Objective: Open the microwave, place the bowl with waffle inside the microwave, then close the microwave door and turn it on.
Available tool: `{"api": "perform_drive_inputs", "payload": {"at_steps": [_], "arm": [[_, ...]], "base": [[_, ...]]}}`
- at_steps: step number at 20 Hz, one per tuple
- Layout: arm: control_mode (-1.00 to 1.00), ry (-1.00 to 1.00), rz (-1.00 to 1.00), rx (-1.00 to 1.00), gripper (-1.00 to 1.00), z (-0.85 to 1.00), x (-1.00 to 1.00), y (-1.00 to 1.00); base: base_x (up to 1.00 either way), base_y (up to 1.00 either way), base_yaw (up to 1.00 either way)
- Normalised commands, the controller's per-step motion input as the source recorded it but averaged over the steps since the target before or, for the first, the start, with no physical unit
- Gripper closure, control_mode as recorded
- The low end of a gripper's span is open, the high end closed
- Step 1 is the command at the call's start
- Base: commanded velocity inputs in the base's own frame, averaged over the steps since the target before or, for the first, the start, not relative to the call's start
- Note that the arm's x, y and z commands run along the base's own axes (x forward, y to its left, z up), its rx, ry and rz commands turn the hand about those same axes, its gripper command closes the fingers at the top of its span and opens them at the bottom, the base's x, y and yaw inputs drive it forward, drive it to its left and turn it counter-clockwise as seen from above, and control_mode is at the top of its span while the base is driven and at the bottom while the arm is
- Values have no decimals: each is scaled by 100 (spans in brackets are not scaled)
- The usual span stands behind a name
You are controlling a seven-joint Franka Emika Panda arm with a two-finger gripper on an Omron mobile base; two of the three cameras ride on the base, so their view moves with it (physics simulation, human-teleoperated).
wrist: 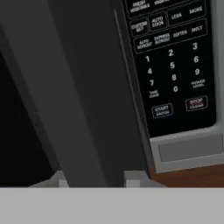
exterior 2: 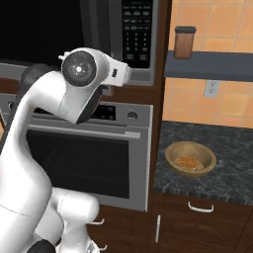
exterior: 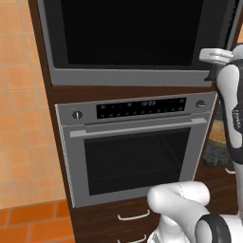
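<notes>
Up against the right part of the large built-in microwave point(exterior 2: 74, 34), with its wide black glass front and silver-grey frame, the white arm holds its pincer point(wrist: 97, 178) close to the microwave door point(wrist: 65, 87). Seen from the hand, the two small fingertips point(wrist: 133, 178) stand apart at the bottom edge, and the door's grey border strip with the slim dark vertical handle point(wrist: 94, 96) rises between them; whether the tips touch it I cannot tell. Just right of the handle is the dark keypad panel point(wrist: 173, 65), with number keys and start and stop buttons near its lower end. The black glass door stands out from the frame at its right side in the left base view, so it appears slightly open.

Below the microwave is a silver oven point(exterior: 135, 147) with a horizontal bar handle, a mesh window and two knobs. Well to the right, on the dark speckled stone worktop point(exterior 2: 232, 143), stands the small round wood-coloured bowl with a waffle point(exterior 2: 190, 158) lying inside it. Above it, a brown lidded canister point(exterior 2: 184, 42) stands on a dark wall shelf point(exterior 2: 212, 66).
</notes>
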Motion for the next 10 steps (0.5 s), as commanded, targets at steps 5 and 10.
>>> {"api": "perform_drive_inputs", "payload": {"at_steps": [5,10], "arm": [[-100,1,-37,-29,100,-12,-100,0],[-100,15,-36,-46,100,-25,-100,17]], "base": [[0,0,0],[0,0,0]]}}
